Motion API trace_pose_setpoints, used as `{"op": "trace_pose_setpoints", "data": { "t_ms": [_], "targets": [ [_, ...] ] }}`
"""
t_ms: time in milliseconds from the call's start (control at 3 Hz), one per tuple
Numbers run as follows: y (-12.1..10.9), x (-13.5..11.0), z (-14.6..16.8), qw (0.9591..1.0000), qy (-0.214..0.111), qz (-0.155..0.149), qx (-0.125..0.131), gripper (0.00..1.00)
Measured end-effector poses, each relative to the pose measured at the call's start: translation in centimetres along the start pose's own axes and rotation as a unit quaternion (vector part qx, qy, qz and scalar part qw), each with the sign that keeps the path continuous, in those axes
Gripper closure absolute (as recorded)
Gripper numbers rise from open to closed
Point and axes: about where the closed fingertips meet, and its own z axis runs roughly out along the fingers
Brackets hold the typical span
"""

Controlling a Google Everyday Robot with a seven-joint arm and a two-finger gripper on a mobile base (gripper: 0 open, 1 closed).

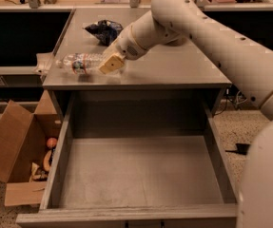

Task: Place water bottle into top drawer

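Water bottle [81, 63], small, clear ribbed plastic, lies sideways on the flat grey cabinet top [174, 70], above the open grey box-shaped top drawer [141, 170]; the tan-tipped gripper [111, 63] sits at its base; whether it grips, I cannot tell.

I count one water bottle [80, 63], one snack bag [103, 31], one top drawer [141, 175], one cardboard box [10, 141], and one hand [111, 64] at the water bottle.

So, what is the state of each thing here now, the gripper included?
water bottle: lying on its side on the cabinet top.
top drawer: pulled open, no bottle inside.
gripper: at one end of the bottle, low over the cabinet top.
snack bag: crumpled, behind the bottle.
cardboard box: on the floor, flaps open, items inside.
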Motion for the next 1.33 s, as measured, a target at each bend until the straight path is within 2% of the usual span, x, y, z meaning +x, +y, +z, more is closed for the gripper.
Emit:
{"op": "trace_pose_setpoints", "data": {
  "t_ms": [333, 667, 1000, 1333],
  "targets": [
    [3.3, -0.7, -2.2, 0.9998, -0.017, 0.003, 0.005, 0.93],
    [7.5, -0.9, -5.0, 0.9989, -0.031, 0.032, 0.016, 1.0],
    [10.0, 1.1, -5.1, 0.9986, -0.018, 0.049, 0.009, 1.0],
    [10.0, 1.1, -5.1, 0.9986, -0.018, 0.049, 0.009, 1.0]
  ]
}}
